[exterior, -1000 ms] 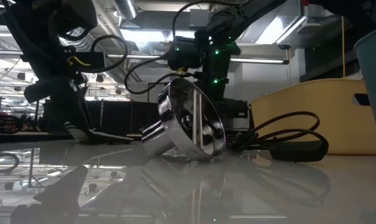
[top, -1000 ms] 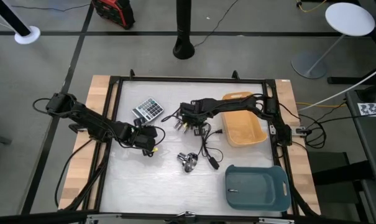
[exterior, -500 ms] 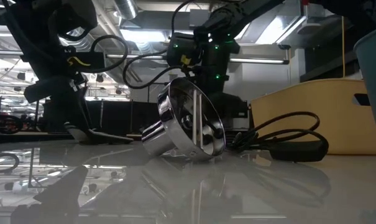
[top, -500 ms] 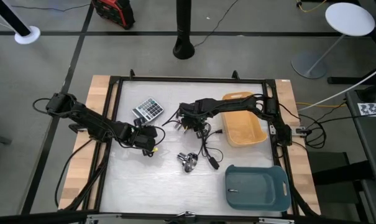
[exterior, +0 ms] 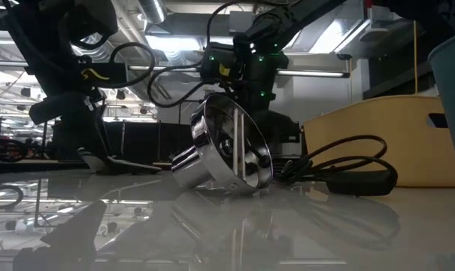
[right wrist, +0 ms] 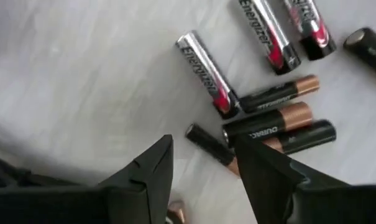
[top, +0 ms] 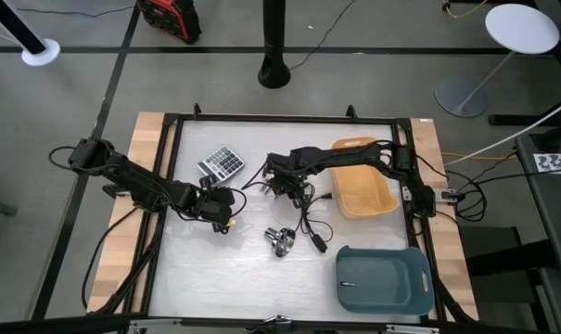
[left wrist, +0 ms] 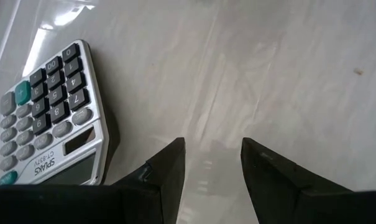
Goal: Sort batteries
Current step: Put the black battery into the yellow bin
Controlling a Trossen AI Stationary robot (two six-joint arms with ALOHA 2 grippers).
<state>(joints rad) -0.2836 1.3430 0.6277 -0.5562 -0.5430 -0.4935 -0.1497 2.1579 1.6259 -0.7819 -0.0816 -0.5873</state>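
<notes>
1. The right gripper (top: 275,184) has shifted slightly toward the table's (top: 234,269) left edge, above the batteries (right wrist: 262,99).
2. Its fingers (right wrist: 151,167), nearly closed a second ago, now stand apart with nothing between them.
3. In the low view it sits a little further left than before.

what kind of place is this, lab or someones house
Most likely a robotics lab or workshop: two arms mounted on a black-framed table, bare concrete floor with stand bases around it, and exposed ceiling lights and ducting in the low view.
</notes>
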